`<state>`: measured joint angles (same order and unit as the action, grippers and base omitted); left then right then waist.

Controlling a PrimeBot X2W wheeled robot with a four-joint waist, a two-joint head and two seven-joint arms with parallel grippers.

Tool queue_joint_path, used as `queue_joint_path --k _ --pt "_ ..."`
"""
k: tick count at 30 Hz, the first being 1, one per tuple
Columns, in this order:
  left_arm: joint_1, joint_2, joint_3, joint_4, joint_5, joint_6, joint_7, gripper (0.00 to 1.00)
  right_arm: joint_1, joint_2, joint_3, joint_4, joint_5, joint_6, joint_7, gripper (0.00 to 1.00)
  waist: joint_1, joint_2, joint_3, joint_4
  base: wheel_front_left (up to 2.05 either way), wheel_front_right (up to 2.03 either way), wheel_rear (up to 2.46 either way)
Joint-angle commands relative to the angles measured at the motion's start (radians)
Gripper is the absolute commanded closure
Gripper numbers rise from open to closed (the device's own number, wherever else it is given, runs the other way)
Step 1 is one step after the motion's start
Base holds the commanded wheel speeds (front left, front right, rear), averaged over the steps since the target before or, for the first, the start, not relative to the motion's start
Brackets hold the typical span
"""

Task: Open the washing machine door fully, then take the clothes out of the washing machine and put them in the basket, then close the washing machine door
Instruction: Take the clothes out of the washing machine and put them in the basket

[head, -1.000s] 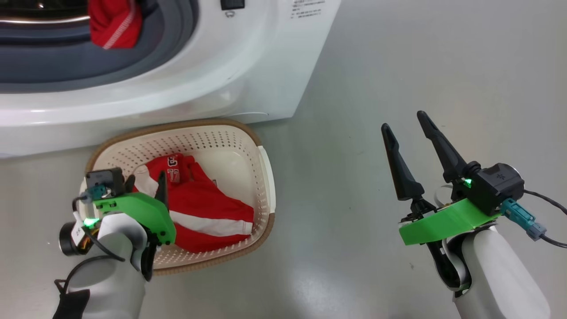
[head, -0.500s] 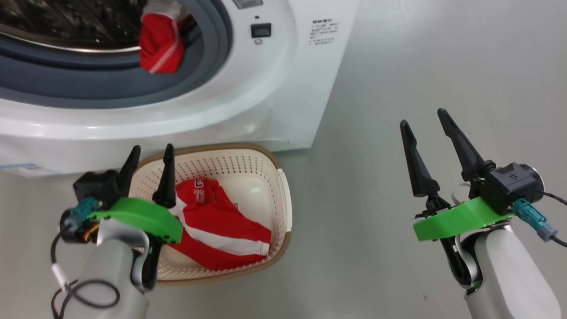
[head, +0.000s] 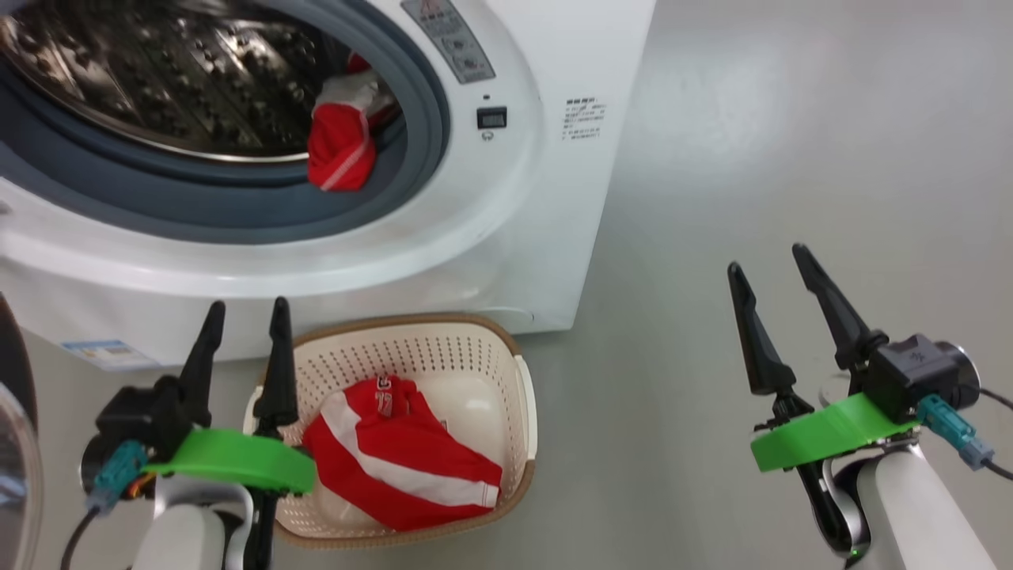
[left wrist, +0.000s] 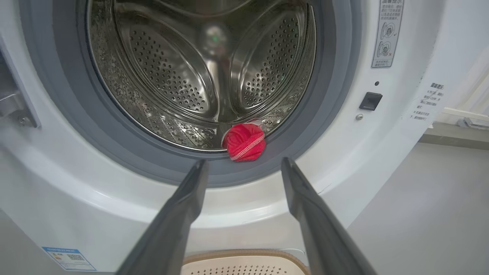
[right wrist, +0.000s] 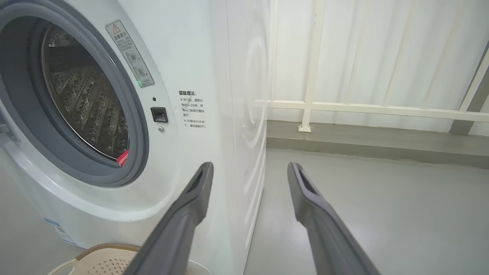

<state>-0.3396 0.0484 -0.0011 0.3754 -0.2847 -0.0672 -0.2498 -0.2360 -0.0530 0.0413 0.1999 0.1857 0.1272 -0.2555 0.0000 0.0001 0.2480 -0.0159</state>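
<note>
While the washing machine (head: 506,237) stands with its mouth uncovered, the washing machine door (head: 9,356) shows as a sliver of dark rim and glass at the far left edge of the head view, swung clear of the opening. Of the clothes, two pieces noted: the first red garment (head: 340,154), white-trimmed, bunched at the lower right of the drum (left wrist: 172,76) mouth, its lower end hanging onto the grey gasket (left wrist: 68,114); the second red garment (head: 404,467), white stripe and small white numbers, lying crumpled in the basket (head: 443,356). That basket sits on the floor (head: 752,158) just before the machine's lower front, toward its right corner; touching or not, cannot tell. Jaws of the left gripper (head: 246,313) spread wide, nothing between them, fingers pointing up the head view, one finger seen against the basket's left rim. Left wrist view looks straight at the drum mouth, the first red garment framed between the two fingertips and well apart from them. Jaws of the right gripper (head: 768,265) spread wide, empty, over bare floor to the right of the machine, well apart from basket and clothes. Right wrist view runs along the machine's right front corner, pale railing (right wrist: 344,107) behind. A blue label sticker (head: 99,352) sits low on the machine's front, left of the basket
</note>
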Motion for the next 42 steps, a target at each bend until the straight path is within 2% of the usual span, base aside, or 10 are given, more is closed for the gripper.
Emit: queue_joint_path --k 1,9,16,26,33,42 --pt "0.024 0.018 0.036 -0.048 0.007 0.015 -0.012 0.0 0.01 0.003 0.014 -0.027 0.005 0.003 -0.006 0.0 0.0 -0.0001 -0.042 0.001 0.0 0.0 0.0" --pt "0.128 0.012 0.047 -0.15 0.015 0.034 -0.012 0.0 0.061 0.003 -0.009 -0.043 0.007 0.003 -0.006 0.0 0.0 -0.0001 -0.106 -0.01 0.0 0.0 0.0" --pt "0.188 0.023 0.045 -0.18 0.015 0.032 -0.007 0.0 0.099 0.003 -0.008 -0.073 0.013 0.003 -0.006 0.0 0.0 -0.0001 -0.132 -0.018 0.0 0.0 0.0" --pt "0.281 0.032 0.032 -0.247 0.036 0.061 0.018 0.0 0.17 0.003 -0.003 -0.099 0.004 0.003 -0.006 0.0 0.0 -0.0001 -0.188 -0.026 0.0 0.0 0.0" --pt "0.334 0.037 0.036 -0.257 0.028 0.069 0.019 0.0 0.202 0.003 0.012 -0.108 0.003 0.003 -0.006 0.0 0.0 -0.0001 -0.235 -0.036 0.0 0.0 0.0" --pt "0.351 0.045 0.032 -0.267 0.027 0.074 0.017 0.0 0.217 0.003 0.006 -0.117 -0.004 0.003 -0.006 0.0 0.0 -0.0001 -0.241 -0.035 0.0 0.0 0.0"
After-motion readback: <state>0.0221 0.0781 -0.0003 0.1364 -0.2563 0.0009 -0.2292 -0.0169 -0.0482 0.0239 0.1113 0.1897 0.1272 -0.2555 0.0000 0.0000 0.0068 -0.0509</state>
